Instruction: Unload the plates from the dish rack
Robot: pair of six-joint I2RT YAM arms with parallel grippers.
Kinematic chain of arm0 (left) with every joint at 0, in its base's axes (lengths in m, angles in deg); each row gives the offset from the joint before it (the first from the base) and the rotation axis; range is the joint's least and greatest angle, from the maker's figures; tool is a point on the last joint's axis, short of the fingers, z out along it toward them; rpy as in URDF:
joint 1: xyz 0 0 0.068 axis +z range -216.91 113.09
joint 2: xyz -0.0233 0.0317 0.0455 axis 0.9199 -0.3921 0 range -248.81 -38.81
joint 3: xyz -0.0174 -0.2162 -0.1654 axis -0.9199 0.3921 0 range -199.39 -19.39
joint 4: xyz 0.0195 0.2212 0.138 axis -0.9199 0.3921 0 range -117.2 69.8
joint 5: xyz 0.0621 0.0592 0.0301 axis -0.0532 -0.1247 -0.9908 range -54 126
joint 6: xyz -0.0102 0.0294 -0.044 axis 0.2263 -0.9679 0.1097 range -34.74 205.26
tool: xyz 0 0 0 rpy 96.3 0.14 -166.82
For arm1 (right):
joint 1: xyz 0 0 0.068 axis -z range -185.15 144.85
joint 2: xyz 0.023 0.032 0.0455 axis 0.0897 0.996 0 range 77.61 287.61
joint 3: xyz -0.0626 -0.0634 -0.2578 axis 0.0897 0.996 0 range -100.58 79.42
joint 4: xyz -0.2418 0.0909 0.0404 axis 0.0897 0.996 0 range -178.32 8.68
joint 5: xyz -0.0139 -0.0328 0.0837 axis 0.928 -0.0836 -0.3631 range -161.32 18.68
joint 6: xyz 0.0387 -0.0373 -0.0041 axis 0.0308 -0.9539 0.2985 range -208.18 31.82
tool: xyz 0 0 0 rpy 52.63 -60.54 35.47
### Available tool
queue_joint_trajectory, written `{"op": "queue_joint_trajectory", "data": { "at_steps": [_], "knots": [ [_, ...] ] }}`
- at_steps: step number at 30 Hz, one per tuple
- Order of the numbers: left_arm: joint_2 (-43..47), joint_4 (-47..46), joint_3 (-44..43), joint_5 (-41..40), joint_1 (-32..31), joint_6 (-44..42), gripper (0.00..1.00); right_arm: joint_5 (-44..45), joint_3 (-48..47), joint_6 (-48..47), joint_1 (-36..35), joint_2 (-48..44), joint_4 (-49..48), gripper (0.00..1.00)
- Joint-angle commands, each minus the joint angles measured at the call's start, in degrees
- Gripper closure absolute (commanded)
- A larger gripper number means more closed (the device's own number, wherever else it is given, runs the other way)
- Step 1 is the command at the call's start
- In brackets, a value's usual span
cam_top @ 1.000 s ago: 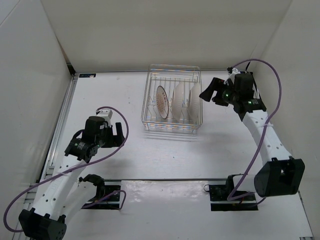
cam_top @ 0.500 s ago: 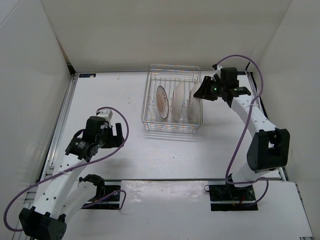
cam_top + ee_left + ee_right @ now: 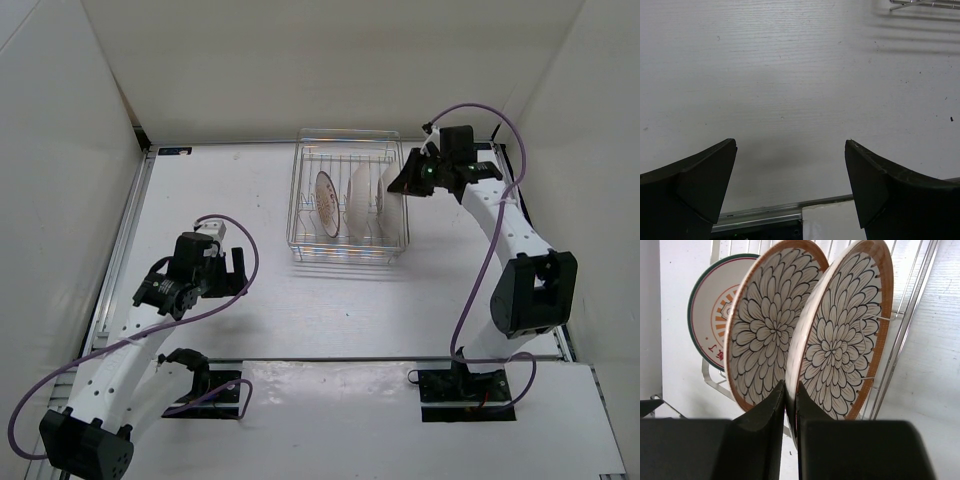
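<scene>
Plates (image 3: 352, 200) all stand in the rack (image 3: 345, 252), but your right gripper (image 3: 791, 390) has swung in from the side, jaws pinched nearly shut on the rim of the nearest plate (image 3: 840, 340), ready to lift; left gripper (image 3: 790, 145) gapes empty.

I am watching a flat white tabletop (image 3: 230, 190), with plain white panel walls (image 3: 330, 70) enclosing it on three sides.
</scene>
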Motion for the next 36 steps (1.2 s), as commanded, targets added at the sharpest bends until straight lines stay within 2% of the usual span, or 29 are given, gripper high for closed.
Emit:
{"op": "queue_joint_trajectory", "data": {
  "at_steps": [1, 10, 14, 31, 35, 36],
  "knots": [
    [0.5, 0.0, -1.9, -0.7, -0.2, 0.3, 0.00, -0.3, -7.7, -4.0, 0.1, -1.1, -1.9, 1.00],
    [0.0, -0.4, -1.9, -0.7, -0.2, 0.5, 0.00, -0.3, -17.8, -4.1, 0.2, -2.2, 4.7, 1.00],
    [-0.1, 0.2, -2.0, -0.7, -0.2, 0.5, 0.00, -0.4, -17.0, -2.7, 0.4, -4.3, 2.8, 1.00],
    [-0.9, 0.4, -1.7, -1.3, -0.2, 0.5, 0.00, -1.7, 7.7, 3.7, 2.2, -8.8, -17.8, 1.00],
    [-0.6, 0.4, -1.7, -1.5, -0.2, 0.5, 0.00, -3.9, 13.8, 6.7, 4.1, -10.1, -24.0, 1.00],
    [-0.7, 0.3, -1.7, -1.5, -0.2, 0.5, 0.00, -6.0, 14.8, 7.2, 4.7, -10.8, -29.4, 1.00]
  ]
}}
